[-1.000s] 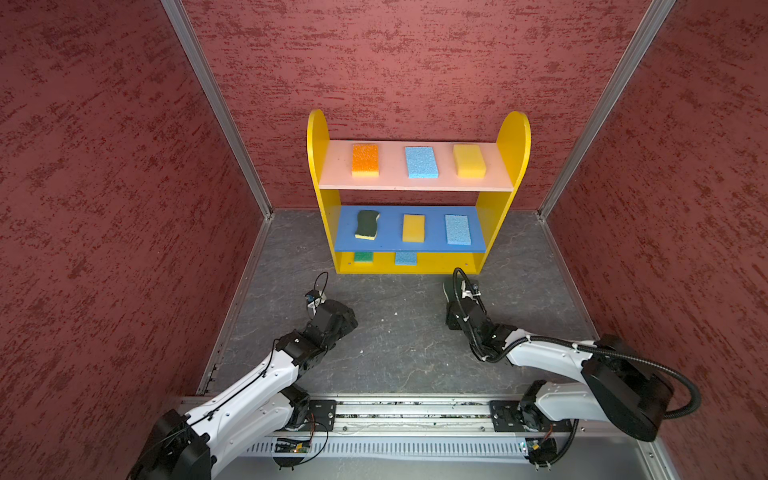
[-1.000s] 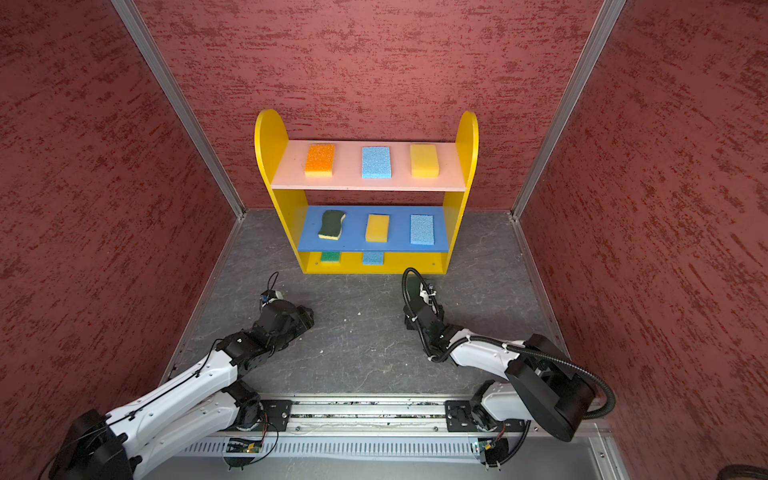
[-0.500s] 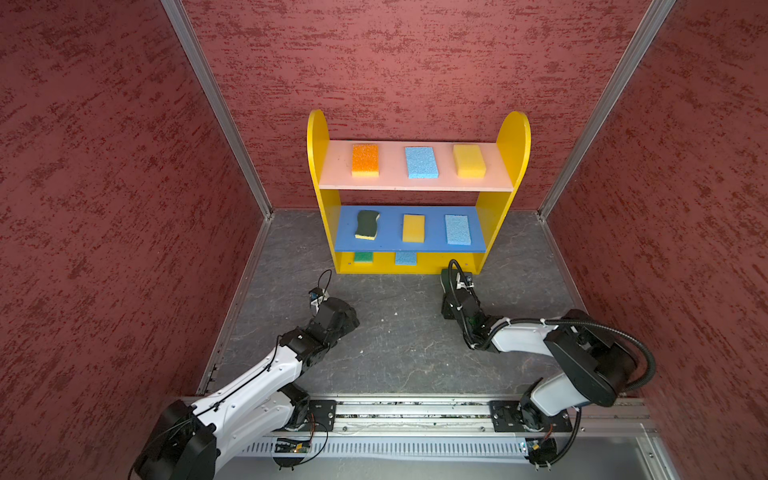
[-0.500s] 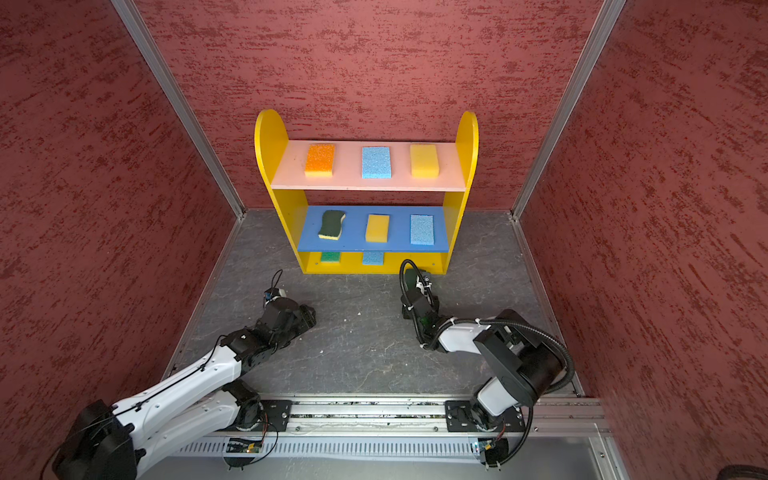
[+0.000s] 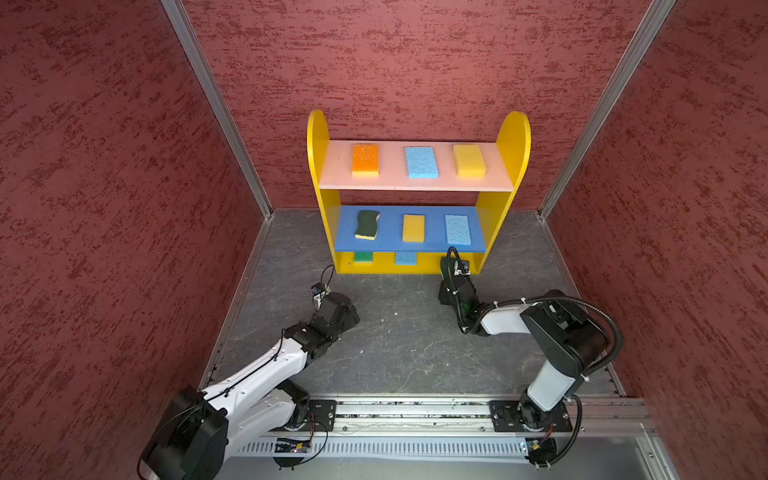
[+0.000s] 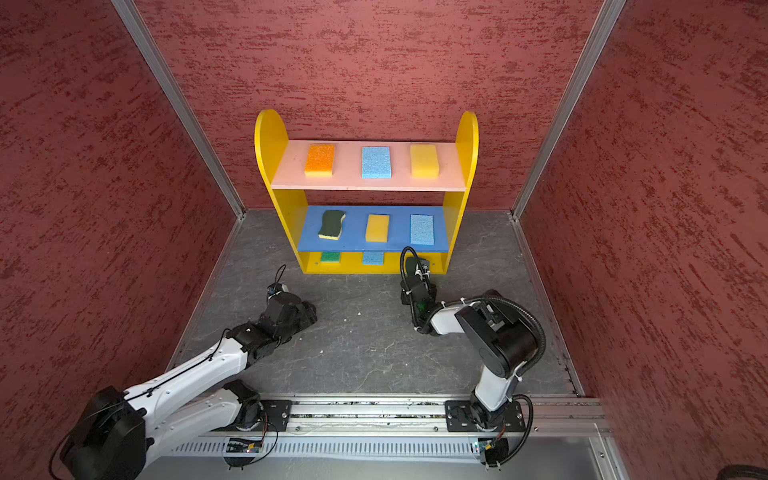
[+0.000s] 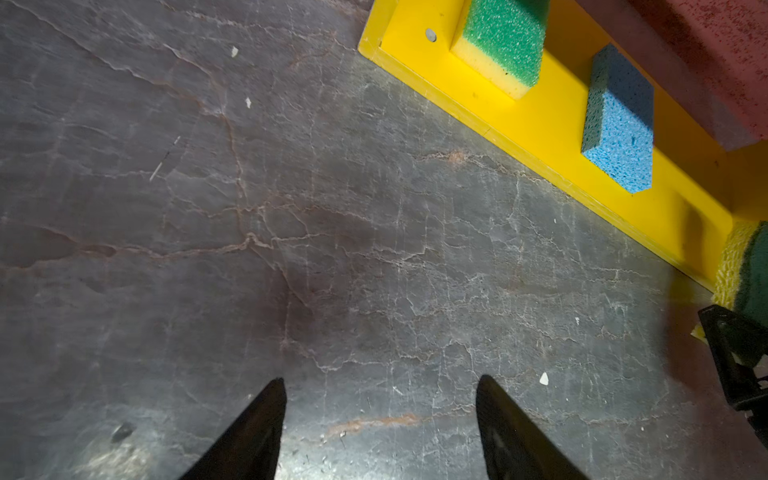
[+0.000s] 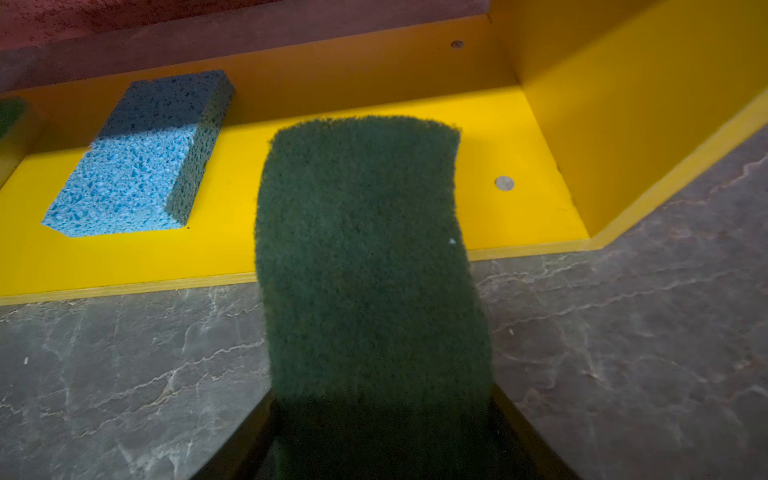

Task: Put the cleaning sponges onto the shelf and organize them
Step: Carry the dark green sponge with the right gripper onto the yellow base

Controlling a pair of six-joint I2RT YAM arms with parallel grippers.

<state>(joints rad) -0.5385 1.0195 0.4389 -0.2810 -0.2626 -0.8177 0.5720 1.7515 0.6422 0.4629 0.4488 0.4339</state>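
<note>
The shelf (image 5: 318, 137) stands at the back wall. Its pink board carries an orange sponge (image 5: 365, 159), a blue one (image 5: 421, 162) and a yellow one (image 5: 469, 160). On the blue board lie a dark green scourer (image 5: 367, 224), a yellow sponge (image 5: 413, 227) and a blue sponge (image 5: 458, 229). The yellow base holds a green-topped sponge (image 7: 505, 41) and a blue sponge (image 8: 137, 158). My right gripper (image 8: 380, 411) is shut on a second dark green scourer (image 8: 365, 232), whose far end hangs over the base's right part. My left gripper (image 7: 380, 384) hovers open over the floor, holding nothing.
Grey stone-patterned floor (image 5: 399, 340) spreads in front of the shelf. Red walls close in on three sides. A metal rail (image 5: 415, 411) with both arm bases runs along the near edge. The shelf's right side panel (image 8: 623, 104) stands close beside the held scourer.
My right arm has pushed forward towards the shelf's base with the scourer, its elbow rising. The left arm has barely moved.
</note>
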